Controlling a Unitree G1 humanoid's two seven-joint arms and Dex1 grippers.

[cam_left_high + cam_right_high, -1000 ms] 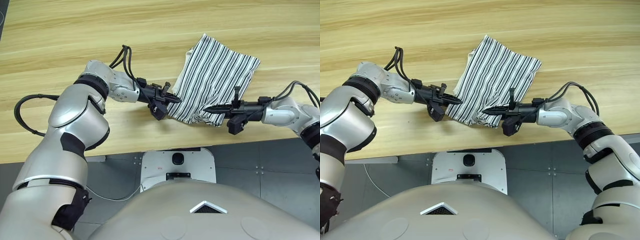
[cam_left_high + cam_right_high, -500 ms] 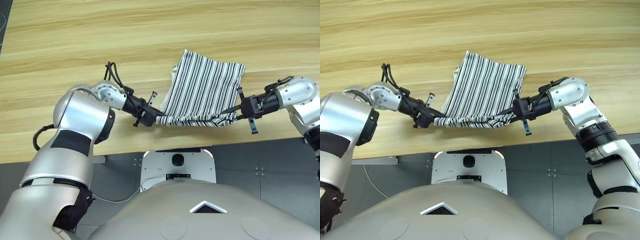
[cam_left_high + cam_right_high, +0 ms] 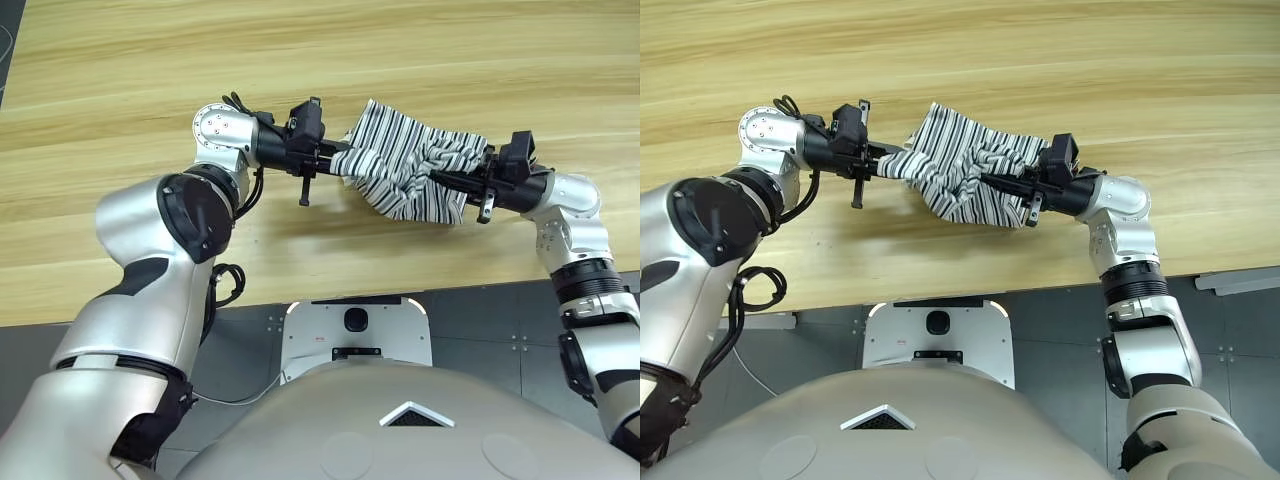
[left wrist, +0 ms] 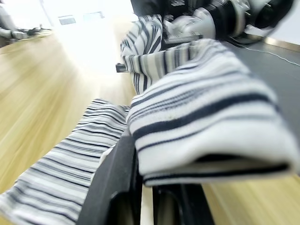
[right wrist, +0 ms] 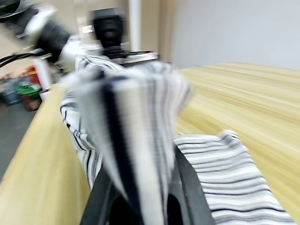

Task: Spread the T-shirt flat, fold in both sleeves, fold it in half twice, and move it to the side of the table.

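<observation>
The black-and-white striped T-shirt is folded and bunched on the wooden table, its near edge lifted and rolled back over the rest. My left gripper is shut on the shirt's left corner, held above the tabletop. My right gripper is shut on the right corner at about the same height. In the left wrist view a thick fold of striped cloth lies over my fingers. The right wrist view shows striped cloth draped over the gripper, with the left arm farther off.
Bare wood stretches to the left and behind the shirt. The table's front edge runs just below both arms, with grey floor beyond it.
Both grippers have lifted the shirt's near edge and carried it back, away from the front edge. The stretched hem is now rolled over the rest of the shirt. Both wrists have turned.
</observation>
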